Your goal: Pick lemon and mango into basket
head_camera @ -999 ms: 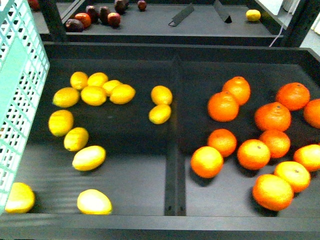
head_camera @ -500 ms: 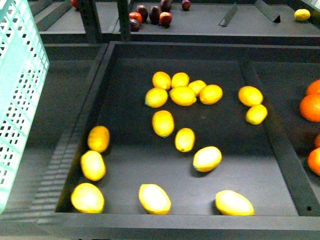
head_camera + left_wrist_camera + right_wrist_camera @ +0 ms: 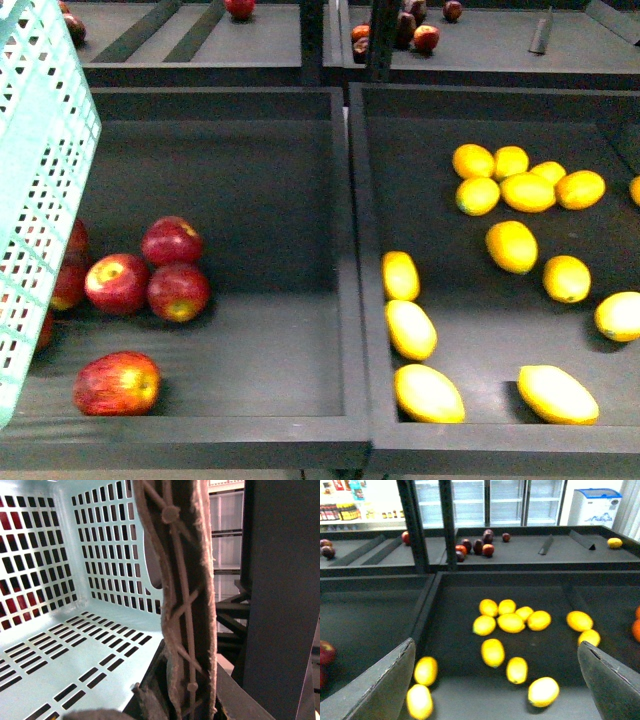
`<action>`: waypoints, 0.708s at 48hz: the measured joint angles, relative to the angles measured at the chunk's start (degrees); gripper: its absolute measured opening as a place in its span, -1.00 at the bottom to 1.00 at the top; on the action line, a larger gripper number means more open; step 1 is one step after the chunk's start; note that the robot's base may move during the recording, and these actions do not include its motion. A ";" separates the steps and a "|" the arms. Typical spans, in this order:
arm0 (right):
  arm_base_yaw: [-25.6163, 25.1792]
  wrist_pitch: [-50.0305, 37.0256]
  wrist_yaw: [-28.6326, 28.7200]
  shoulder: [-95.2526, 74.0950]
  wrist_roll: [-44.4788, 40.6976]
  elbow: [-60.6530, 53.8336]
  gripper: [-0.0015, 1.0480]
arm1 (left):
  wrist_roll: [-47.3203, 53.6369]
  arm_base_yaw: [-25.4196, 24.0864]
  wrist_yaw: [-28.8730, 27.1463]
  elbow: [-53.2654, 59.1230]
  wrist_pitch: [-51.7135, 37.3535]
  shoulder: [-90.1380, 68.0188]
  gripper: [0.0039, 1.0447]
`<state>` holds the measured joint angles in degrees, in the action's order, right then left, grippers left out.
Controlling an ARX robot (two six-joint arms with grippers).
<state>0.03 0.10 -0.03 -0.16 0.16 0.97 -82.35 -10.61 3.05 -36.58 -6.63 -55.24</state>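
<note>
Panned left, apples (image 3: 150, 280) now showing; lemon (image 3: 512, 246) loose in right bin (image 3: 356, 250), likely firm, slick, best pinched across waist; right end effector (image 3: 495, 645) spread, left end effector (image 3: 150, 702) untellable by basket (image 3: 40, 200).

The left gripper (image 3: 177, 555) was clamped along the basket's (image 3: 60, 645) brown handle (image 3: 184, 610); the right gripper (image 3: 495, 645) hung with its jaws spread wide apart.
</note>
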 joint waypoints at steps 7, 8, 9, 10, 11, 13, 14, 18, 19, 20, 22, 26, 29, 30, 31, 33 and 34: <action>-0.04 0.00 0.39 0.00 0.00 0.00 0.83 | 0.04 -0.17 -0.15 0.00 0.00 -0.11 -0.88; -0.04 0.00 0.35 0.00 0.00 0.00 0.83 | 0.02 -0.24 -0.24 0.02 0.00 -0.22 -0.88; -0.07 0.00 0.39 0.00 0.00 -0.02 0.83 | 0.00 -0.37 -0.44 0.02 0.00 -0.28 -0.88; -0.07 0.00 0.59 0.00 -0.02 -0.04 0.83 | 0.02 -0.44 -0.66 0.02 0.00 -0.28 -0.88; -0.04 0.00 0.57 0.00 0.00 -0.04 0.83 | 0.04 -0.55 -1.01 0.02 0.00 -0.26 -0.88; -0.04 0.00 0.59 0.00 0.00 -0.04 0.83 | 0.46 -0.57 -1.51 0.02 0.00 -0.15 -0.88; -0.04 0.00 0.48 0.00 0.00 -0.04 0.83 | 0.76 -0.63 -1.68 0.02 0.00 -0.09 -0.88; -0.07 0.00 0.26 0.00 0.00 -0.04 0.83 | 1.25 -0.63 -1.53 0.02 0.00 -0.04 -0.88; -0.07 0.00 0.24 0.00 0.00 -0.04 0.83 | 1.20 -0.61 -1.27 0.02 0.00 -0.04 -0.88; -0.07 0.00 0.24 0.00 0.00 -0.04 0.83 | 1.18 -0.57 -0.90 0.02 0.02 -0.04 -0.88; -0.07 0.00 0.24 0.00 0.00 -0.04 0.83 | 7.56 0.09 4.35 -2.69 7.56 -1.57 -0.88; -0.07 0.00 0.11 0.00 0.00 -0.04 0.83 | 27.30 4.13 7.45 -8.15 14.91 -6.43 -0.88; -0.07 0.00 0.20 0.00 0.00 -0.04 0.83 | 42.03 9.03 7.50 -11.98 14.47 -11.52 -0.88; -0.07 0.00 0.17 0.00 0.00 -0.04 0.83 | 46.84 10.86 7.13 -13.66 13.92 -13.75 -0.88; -0.07 0.00 0.17 0.00 0.00 -0.04 0.83 | 49.90 12.52 5.99 -15.34 13.03 -15.91 -0.88; -0.07 0.00 0.11 0.00 0.00 -0.04 0.83 | 53.81 14.97 4.72 -18.56 11.89 -19.47 -0.88; -0.07 0.00 0.07 0.00 0.00 -0.04 0.83 | 54.55 15.85 4.70 -20.00 11.78 -20.76 -0.88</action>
<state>-0.03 0.10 0.03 -0.16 0.16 0.93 -27.79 5.23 7.75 -56.58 5.15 -76.01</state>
